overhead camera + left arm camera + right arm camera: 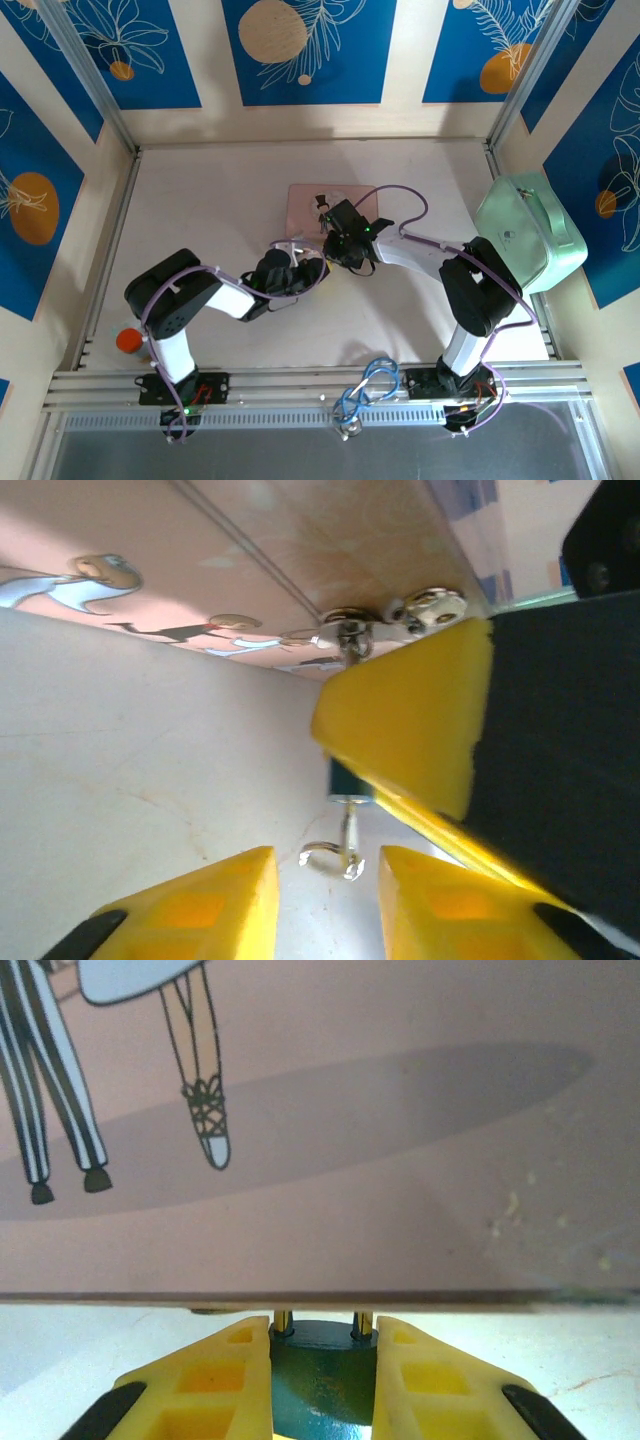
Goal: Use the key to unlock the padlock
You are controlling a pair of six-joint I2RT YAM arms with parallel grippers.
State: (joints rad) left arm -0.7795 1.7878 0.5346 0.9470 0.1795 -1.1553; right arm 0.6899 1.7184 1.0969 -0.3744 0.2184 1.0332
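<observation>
Centrally on the tabletop (200, 200), at 7 o'clock of the pink box (300, 200): left hand (328, 875), fingers apart, silvery key (345, 845) in the gap. At 12 o'clock of the key, teal padlock (322, 1380), clamped in the right hand (322, 1338), just beside the box edge.

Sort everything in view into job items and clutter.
Job: padlock, clamped in the right tool; key, inside the open left tool; pink tin box beside them.
Lying about: mint-green case; orange-capped container; blue cable loop.
</observation>
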